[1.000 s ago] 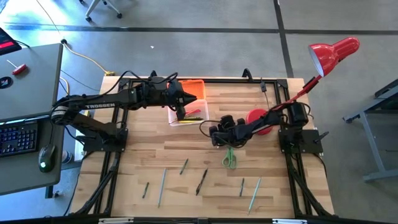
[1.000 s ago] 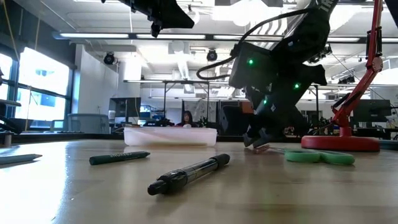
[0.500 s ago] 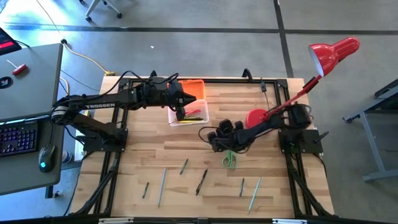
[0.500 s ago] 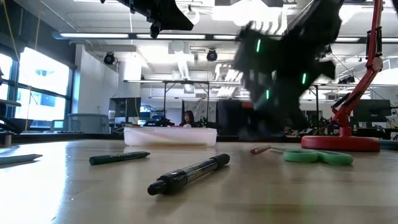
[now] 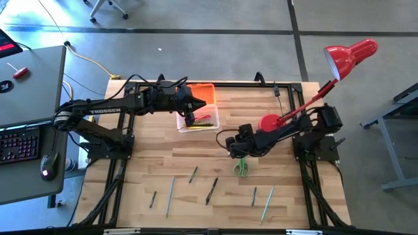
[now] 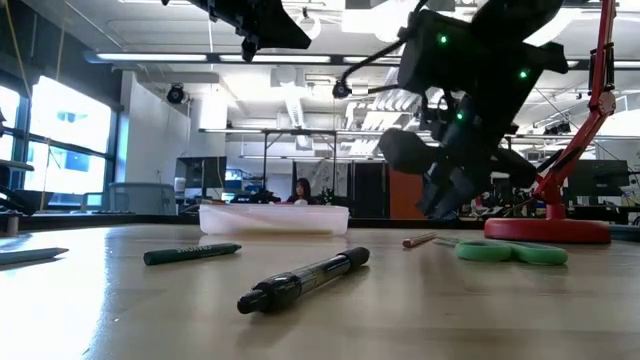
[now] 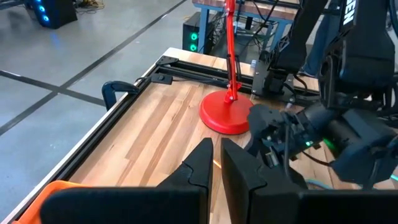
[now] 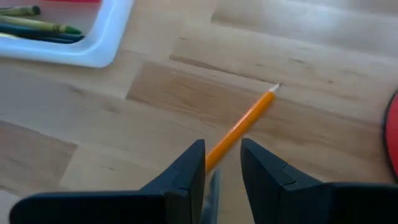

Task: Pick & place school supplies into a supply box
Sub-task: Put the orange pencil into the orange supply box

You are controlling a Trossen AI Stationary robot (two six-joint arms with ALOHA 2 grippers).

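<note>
The supply box [image 5: 196, 119] is a clear tray with an orange lid [image 5: 204, 93] behind it. It stands at the far middle of the table and holds a few pens [image 8: 37, 28]. My left gripper [image 5: 204, 104] hangs high above the box, its fingers [image 7: 202, 165] a narrow slit apart, with nothing seen between them. My right gripper [image 5: 232, 151] hovers open above an orange pencil [image 8: 245, 121], which lies flat on the wood [image 6: 420, 240]. Green-handled scissors [image 5: 240, 168] lie just near of it. Several pens [image 5: 211, 190] lie along the near side.
The red lamp's base [image 5: 268, 123] stands right of my right gripper, and its stem slants up to the head [image 5: 349, 55] beyond the table's far right corner. In the low view a black pen [image 6: 305, 280] and a green one [image 6: 192, 254] lie close by.
My right gripper has risen off the table from beside the orange pencil and moved a little toward the right edge. The gap between its fingers has not changed. The pencil lies where it was.
</note>
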